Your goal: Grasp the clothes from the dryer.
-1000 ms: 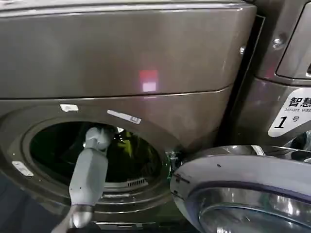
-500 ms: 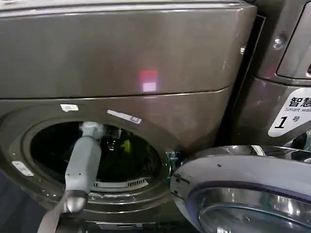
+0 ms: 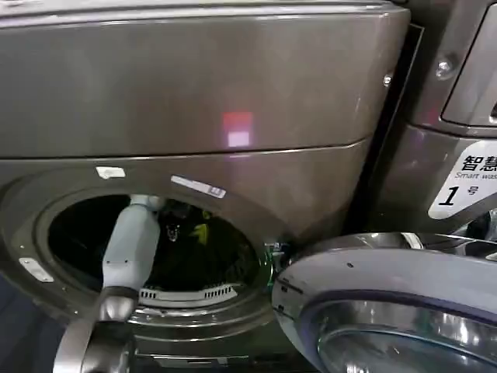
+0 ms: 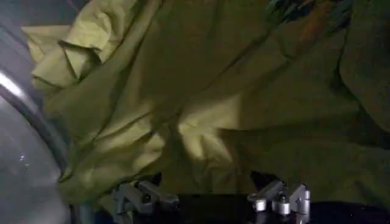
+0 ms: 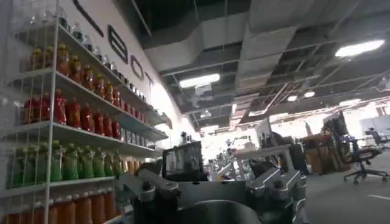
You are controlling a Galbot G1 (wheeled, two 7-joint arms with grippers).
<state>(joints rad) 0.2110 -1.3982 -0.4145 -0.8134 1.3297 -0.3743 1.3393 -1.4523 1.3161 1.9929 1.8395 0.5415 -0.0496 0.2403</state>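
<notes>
Bronze-grey dryer (image 3: 233, 93), left gripper (image 4: 210, 198) spread apart just before yellow-green clothes (image 4: 201, 91), right gripper (image 5: 213, 189) spread by bottle shelves (image 5: 67, 122)

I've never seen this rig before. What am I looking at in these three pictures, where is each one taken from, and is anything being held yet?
This is a two-armed robot at a laundry machine. The head view looks down at the dryer, its round door swung open to the right. The grey left arm reaches into the drum, where a patch of the clothes shows. The left wrist view sits on that arm: the yellow-green clothes lie close ahead of the open left pincer, and nothing is held yet. The right wrist view comes from the other arm, parked away from the dryer; its right pincer is open, pointing into the open room, with shelves of bottles to its left.
</notes>
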